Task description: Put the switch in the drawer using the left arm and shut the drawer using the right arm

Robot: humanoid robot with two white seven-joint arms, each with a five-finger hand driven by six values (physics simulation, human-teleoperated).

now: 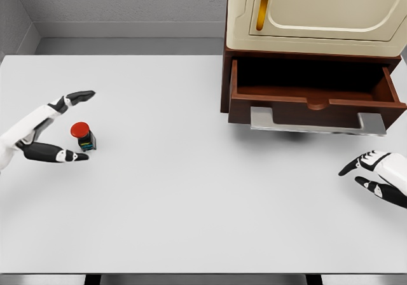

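Head view: switch on table, drawer open

Right hand rests low at the right edge, fingers loose, empty. Left hand fingers spread around the red-capped switch, not clamped, on the white table. Farther back, brown drawer pulled out under cream cabinet.

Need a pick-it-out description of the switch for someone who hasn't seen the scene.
Start at the white table; the brown cabinet with its open drawer stands at the far right. Go to the opposite, left side, where the left hand has its fingers spread. Between them sits the switch: a small dark box with a round red button on top, the only loose object on the table.
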